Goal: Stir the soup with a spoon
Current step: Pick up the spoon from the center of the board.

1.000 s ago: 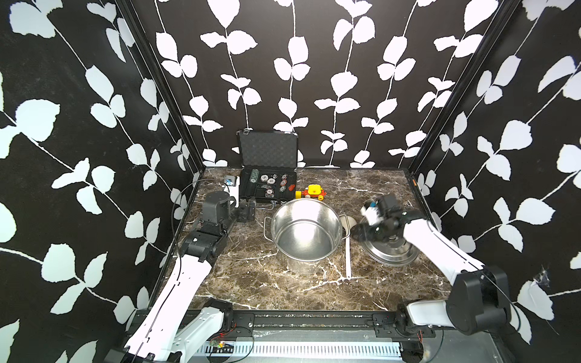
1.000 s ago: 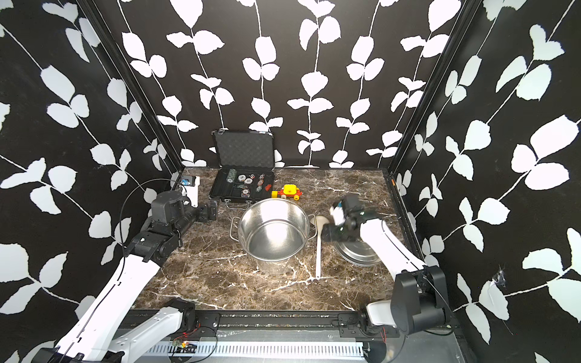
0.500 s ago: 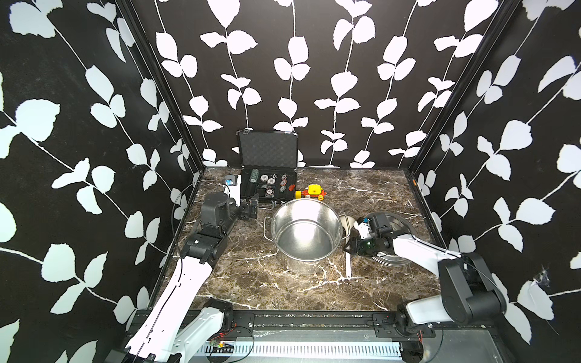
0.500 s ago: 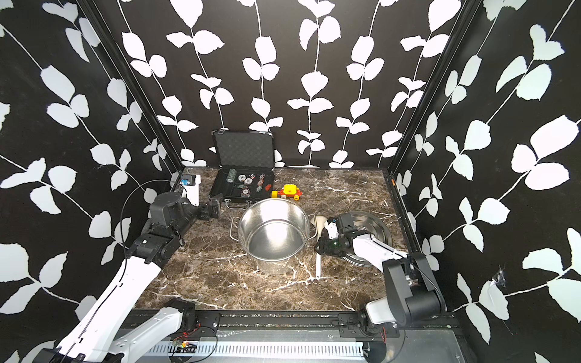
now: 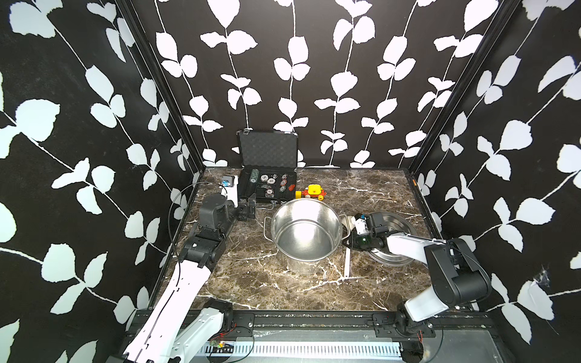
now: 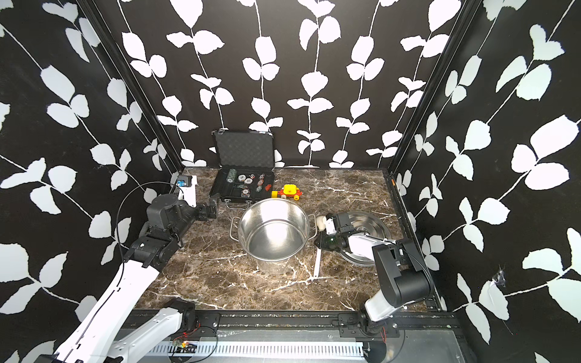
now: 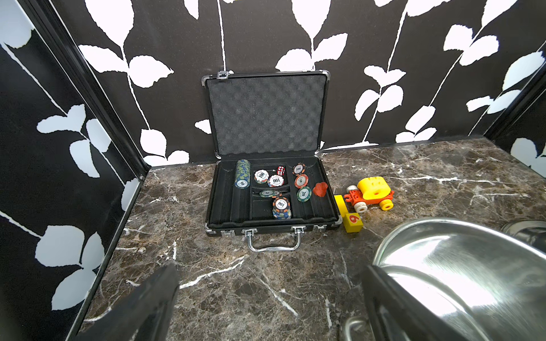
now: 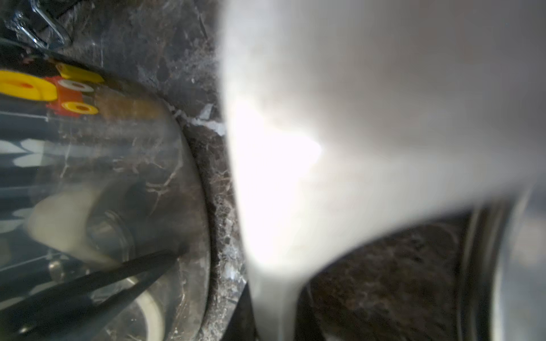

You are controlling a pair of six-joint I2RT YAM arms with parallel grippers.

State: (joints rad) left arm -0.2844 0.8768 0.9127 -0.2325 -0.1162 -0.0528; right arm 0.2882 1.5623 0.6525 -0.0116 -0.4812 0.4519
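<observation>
A tall shiny steel pot [image 5: 306, 232] [image 6: 273, 231] stands mid-table; its inside shows bare steel and no soup is in view. The white spoon [image 5: 346, 264] [image 6: 317, 262] lies on the marble just right of the pot, bowl toward the back. My right gripper [image 5: 349, 243] [image 6: 319, 242] is low over the table and shut on the spoon's thin handle. In the right wrist view the spoon [image 8: 295, 147] fills the frame, its handle pinched in my right gripper [image 8: 274, 319]. My left gripper [image 5: 250, 210] [image 7: 270, 295] stands open and empty left of the pot.
A flat steel lid [image 5: 399, 226] [image 6: 367, 223] lies right of the spoon, under my right arm. An open case of poker chips [image 5: 267, 185] [image 7: 266, 192] stands at the back, with a yellow and red toy car [image 5: 312, 191] and a yellow block [image 7: 351, 223] beside it.
My right gripper came down from above the lid to the spoon's handle beside the pot and closed on it. The left arm has barely moved.
</observation>
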